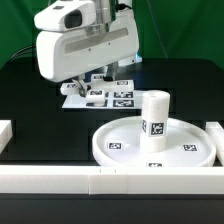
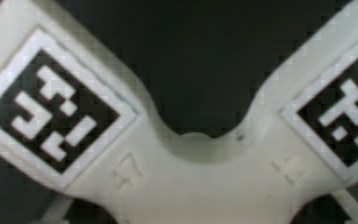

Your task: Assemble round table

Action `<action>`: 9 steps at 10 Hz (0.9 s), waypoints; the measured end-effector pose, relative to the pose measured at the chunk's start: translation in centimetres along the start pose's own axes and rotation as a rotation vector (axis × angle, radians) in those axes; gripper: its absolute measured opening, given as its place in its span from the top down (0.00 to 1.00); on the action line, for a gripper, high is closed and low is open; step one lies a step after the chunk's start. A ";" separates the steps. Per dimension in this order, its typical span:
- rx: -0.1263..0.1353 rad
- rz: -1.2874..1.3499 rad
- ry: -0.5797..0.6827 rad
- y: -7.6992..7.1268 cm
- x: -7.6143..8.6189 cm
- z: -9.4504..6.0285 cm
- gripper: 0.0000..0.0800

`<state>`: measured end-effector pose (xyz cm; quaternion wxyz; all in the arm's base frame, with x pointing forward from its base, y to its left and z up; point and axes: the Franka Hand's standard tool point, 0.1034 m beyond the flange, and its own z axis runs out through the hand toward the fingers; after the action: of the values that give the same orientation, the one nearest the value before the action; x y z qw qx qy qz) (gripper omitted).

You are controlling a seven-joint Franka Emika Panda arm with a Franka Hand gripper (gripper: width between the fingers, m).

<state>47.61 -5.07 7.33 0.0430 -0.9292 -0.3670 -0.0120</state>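
Note:
The large rimmed round disc (image 1: 152, 146) lies at the front on the exterior view's right. The short thick cylinder post (image 1: 153, 113) stands upright on its middle, tag facing the camera. My gripper (image 1: 99, 84) is low at the back, over the marker board (image 1: 112, 96). The cross-shaped piece (image 2: 190, 180) fills the wrist view: two tagged arms spread from a white hub that sits between my fingers. Only thin slivers of the fingers (image 2: 51, 208) show, tight against the hub's sides. The gripper (image 2: 194, 212) looks shut on the hub. In the exterior view the hand hides only part of this piece.
Long white border bars run along the front edge (image 1: 70, 182) and the sides (image 1: 215, 140). The table top is black, with a green curtain behind. The arm's body looms over the back middle.

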 end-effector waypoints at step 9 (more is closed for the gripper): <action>-0.032 -0.095 0.025 -0.8 5.7 -3.1 0.44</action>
<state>51.27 -0.91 10.73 0.0320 -0.9111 -0.4098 -0.0316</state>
